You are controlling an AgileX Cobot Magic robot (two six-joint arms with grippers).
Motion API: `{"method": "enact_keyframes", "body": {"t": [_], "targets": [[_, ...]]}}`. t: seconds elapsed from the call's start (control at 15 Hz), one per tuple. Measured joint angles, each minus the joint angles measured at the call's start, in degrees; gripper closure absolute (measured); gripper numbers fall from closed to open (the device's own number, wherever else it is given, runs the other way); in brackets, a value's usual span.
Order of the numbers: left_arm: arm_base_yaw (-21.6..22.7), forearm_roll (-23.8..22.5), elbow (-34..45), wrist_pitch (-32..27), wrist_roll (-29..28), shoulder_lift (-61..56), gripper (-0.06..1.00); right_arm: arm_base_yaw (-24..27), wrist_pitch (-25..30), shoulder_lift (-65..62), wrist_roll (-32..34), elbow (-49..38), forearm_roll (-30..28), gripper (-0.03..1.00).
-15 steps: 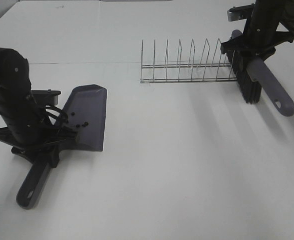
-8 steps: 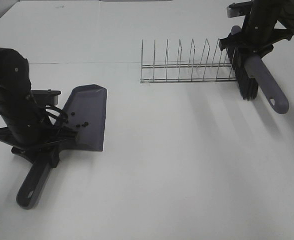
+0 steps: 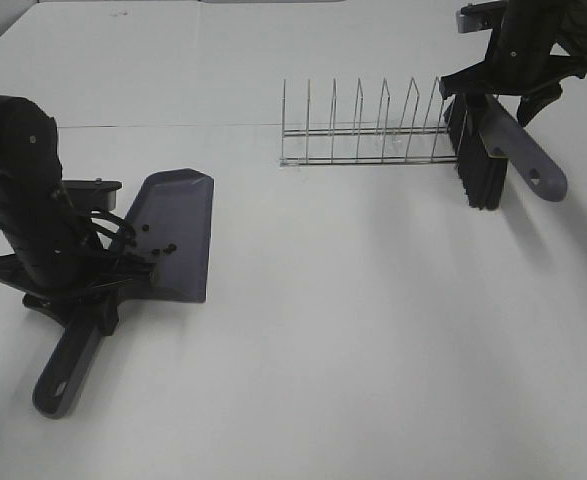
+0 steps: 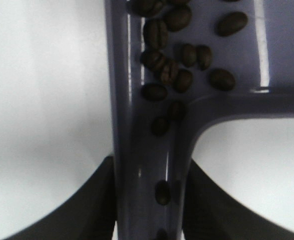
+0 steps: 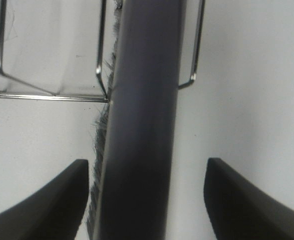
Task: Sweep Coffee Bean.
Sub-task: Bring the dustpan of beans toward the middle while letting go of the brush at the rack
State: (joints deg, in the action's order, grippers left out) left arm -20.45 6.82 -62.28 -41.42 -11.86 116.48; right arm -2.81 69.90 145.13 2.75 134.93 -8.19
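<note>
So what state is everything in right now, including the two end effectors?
Dustpan: lying flat, handle gripped.
Coffee beans: resting in the dustpan.
Rack: upright.
Brush: bristles down at the rack's end, ungripped.
Left end effector: shut on the dustpan handle.
Right end effector: open around the brush handle.

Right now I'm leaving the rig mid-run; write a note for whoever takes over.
Left end effector: shut on the dustpan handle.
Right end effector: open, astride the brush handle, not gripping.
The coffee beans lie in the dustpan; the brush stands at the wire rack's right end.
Done: sweeping, apparently; no loose beans visible on the table.
Left: likely withdraw the right arm and deal with the dustpan.
</note>
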Motion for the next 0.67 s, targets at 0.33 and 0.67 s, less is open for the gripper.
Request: {"method": "enact_keyframes", "body": {"t": [0.33,0.67], "targets": [[0.0,0.0,0.0,0.0,0.0,0.0,0.62,0.0,0.06,-2.35,1.49,0.17,0.57,0.41],[-0.06,1.78,-1.26,0.11,0.0,-0.06,0.62,0.0,-0.06,-13.41,1.49,-0.29,4.81,0.41]]}}
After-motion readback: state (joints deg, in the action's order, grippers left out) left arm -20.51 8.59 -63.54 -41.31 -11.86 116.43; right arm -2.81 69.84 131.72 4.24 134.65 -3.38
